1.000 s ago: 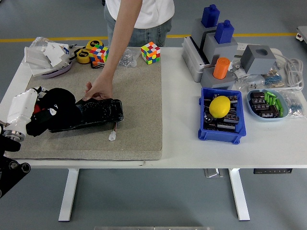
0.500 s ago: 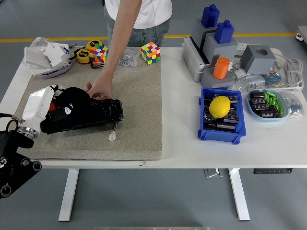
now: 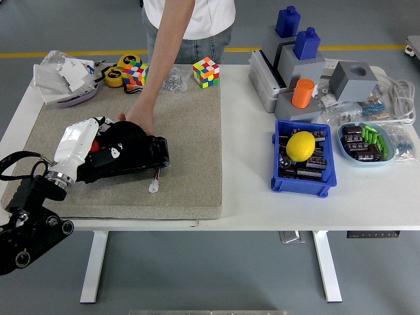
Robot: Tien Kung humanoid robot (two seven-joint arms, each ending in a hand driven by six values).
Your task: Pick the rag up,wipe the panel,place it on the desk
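Observation:
A black panel [image 3: 146,155] lies on the beige mat [image 3: 190,144], left of the middle. My left hand [image 3: 108,146] comes in from the lower left in a white cover and is shut on a black rag [image 3: 125,138], pressing it on the panel's middle. A person's hand [image 3: 139,121] rests on the panel's far edge and holds it. A small white connector [image 3: 153,186] on a wire lies just in front of the panel. My right hand is out of view.
Along the mat's far edge are two colour cubes [image 3: 205,71], a yellow tape measure [image 3: 115,75] and a white bundle [image 3: 65,77]. To the right stand a grey fixture with blue blocks [image 3: 292,59], a blue bin with a yellow lemon [image 3: 301,146] and a small tray [image 3: 367,142].
My left hand has slid the rag to the right along the panel, from its left end to near its middle. The person's hand has stayed on the panel.

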